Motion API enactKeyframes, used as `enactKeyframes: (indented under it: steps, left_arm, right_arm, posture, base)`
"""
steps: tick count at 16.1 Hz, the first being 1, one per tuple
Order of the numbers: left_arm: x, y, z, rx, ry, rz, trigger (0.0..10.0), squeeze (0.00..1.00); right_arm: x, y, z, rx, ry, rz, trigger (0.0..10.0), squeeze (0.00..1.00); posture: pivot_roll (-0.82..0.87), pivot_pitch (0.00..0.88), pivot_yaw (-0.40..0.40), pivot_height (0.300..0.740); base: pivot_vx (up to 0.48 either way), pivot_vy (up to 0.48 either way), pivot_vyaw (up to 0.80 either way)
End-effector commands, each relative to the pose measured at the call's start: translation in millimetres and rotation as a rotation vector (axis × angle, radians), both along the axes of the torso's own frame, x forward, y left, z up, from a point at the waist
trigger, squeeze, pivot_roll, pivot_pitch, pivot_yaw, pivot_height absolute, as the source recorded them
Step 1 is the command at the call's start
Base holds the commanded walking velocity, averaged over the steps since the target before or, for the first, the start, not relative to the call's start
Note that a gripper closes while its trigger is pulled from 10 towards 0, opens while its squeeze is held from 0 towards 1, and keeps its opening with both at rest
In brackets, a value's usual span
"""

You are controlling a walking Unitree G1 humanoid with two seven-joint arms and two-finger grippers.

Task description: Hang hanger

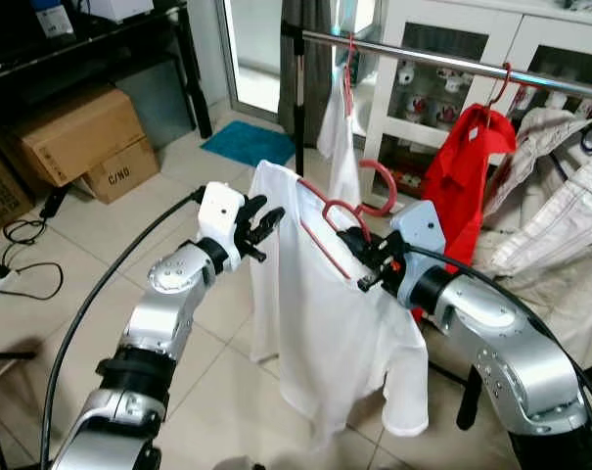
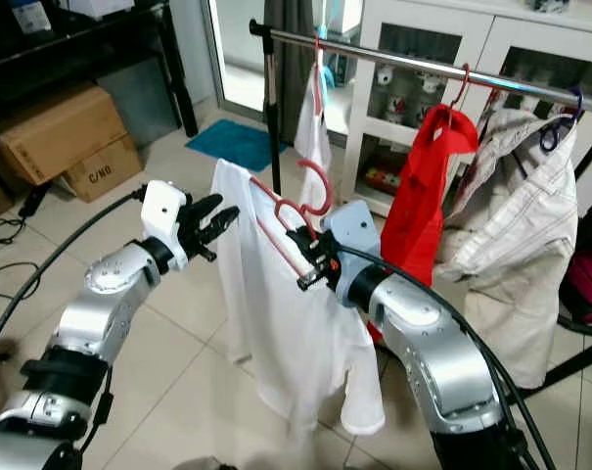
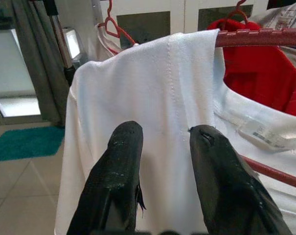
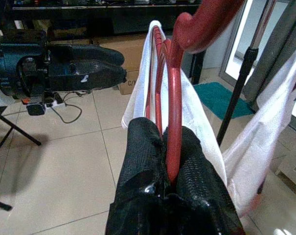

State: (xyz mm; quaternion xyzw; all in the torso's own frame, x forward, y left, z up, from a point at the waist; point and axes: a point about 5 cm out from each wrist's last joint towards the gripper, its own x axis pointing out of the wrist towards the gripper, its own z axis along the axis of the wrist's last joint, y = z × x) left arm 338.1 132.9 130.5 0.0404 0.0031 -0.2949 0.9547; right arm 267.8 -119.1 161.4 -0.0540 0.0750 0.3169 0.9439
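A red plastic hanger carries a white T-shirt that hangs down between my arms. My right gripper is shut on the hanger's wire just below its hook. The hook curls up in the air, below the silver clothes rail and apart from it. My left gripper is open beside the shirt's left shoulder, its fingers pointing at the cloth without holding it.
On the rail hang a white garment on a red hanger, a red shirt and a pale pair of trousers. The rail's dark upright stands behind the shirt. Cardboard boxes and cables lie at left. A white cabinet stands behind.
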Motion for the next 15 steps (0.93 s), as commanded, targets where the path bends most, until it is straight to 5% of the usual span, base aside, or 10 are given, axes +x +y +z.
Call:
enactKeyframes:
  steps: [1, 7, 8, 10, 11, 15]
  left_arm:
    - [2.8, 0.9, 3.1, -0.002, -0.013, -0.004, 10.0, 0.00]
    - [9.1, -19.0, -2.0, -0.004, 0.007, -0.155, 9.5, 0.00]
    - [11.1, -19.4, -1.9, 0.009, 0.004, -0.152, 8.4, 0.00]
    - [17.3, -16.1, -0.8, 0.027, -0.005, -0.111, 1.2, 0.00]
    - [19.3, -14.4, -0.3, 0.036, -0.007, -0.093, 0.0, 0.00]
    - [22.5, -12.7, -0.5, 0.039, -0.009, -0.093, 0.0, 0.00]
  right_arm:
    - [2.5, 0.8, 9.3, 0.018, -0.033, 0.006, 0.0, 0.00]
    - [-0.2, 2.5, 9.8, 0.021, -0.035, 0.017, 0.0, 0.00]
    - [-0.6, 2.8, 9.9, 0.021, -0.035, 0.019, 0.0, 0.00]
    - [-1.7, 3.4, 9.6, 0.022, -0.033, 0.022, 0.0, 0.00]
    - [-1.9, 3.3, 9.7, 0.023, -0.033, 0.023, 0.0, 0.00]
    - [-2.6, 3.6, 9.9, 0.025, -0.032, 0.025, 0.0, 0.00]
  posture:
    - [-0.07, 0.000, 0.054, 0.740]
    - [-0.08, 0.000, 0.065, 0.740]
    - [-0.09, 0.000, 0.066, 0.740]
    - [-0.09, 0.000, 0.068, 0.740]
    - [-0.09, 0.000, 0.070, 0.740]
    - [-0.10, 0.000, 0.071, 0.740]
  base:
    - [0.000, 0.000, 0.00]
    - [0.000, 0.000, 0.00]
    - [0.000, 0.000, 0.00]
    - [0.000, 0.000, 0.00]
    - [0.000, 0.000, 0.00]
    - [0.000, 0.000, 0.00]
